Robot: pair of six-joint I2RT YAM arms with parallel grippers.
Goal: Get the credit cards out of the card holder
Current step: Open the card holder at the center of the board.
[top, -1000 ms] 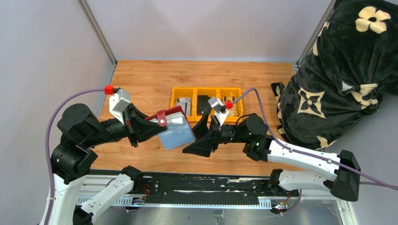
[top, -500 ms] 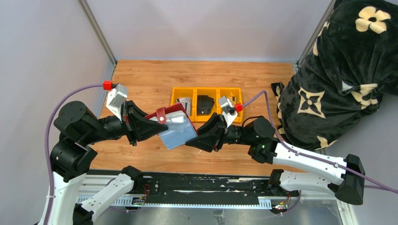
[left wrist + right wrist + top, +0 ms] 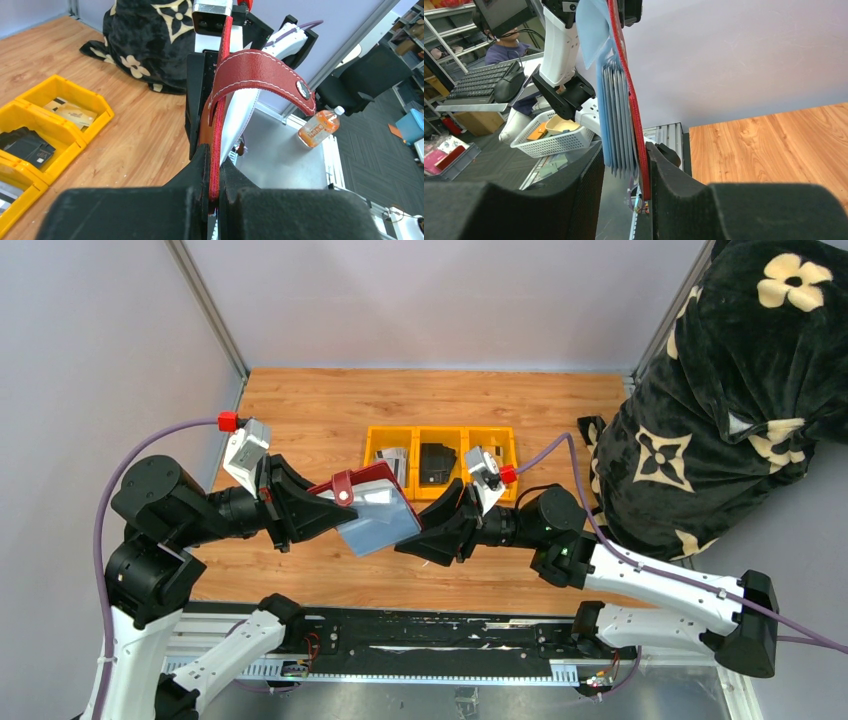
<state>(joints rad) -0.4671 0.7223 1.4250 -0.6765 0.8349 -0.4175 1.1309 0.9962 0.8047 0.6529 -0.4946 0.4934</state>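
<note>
So the left end effector (image 3: 318,502) has its fingers pressed tight together on one edge of the card holder (image 3: 368,478), holding it up in the air over the near part of the tabletop (image 3: 320,410). It's roughly between the two arms. The maroon side faces back, and the strap (image 3: 260,75) arcs out over the spine with its snap showing.

The right end effector (image 3: 625,155) comes in from the opposite side. Its two fingers straddle the holder's free edge, one on the maroon outside and one against the pale blue-grey inner pockets. The credit cards (image 3: 616,120) sit in those pockets as a tight stack of thin grey edges, their ends poking down between the fingers. The fingers look right up against the stack, but I honestly can't tell if they're actually squeezing it or just bracketing it (the wrist view is super close).

Behind all this there's a yellow three-compartment bin (image 3: 440,430). It has some loose cards (image 3: 392,460) in the left slot and a black wallet-ish thing (image 3: 435,462) in the middle one. A black flower-print blanket (image 3: 720,390) is heaped at the right
</note>
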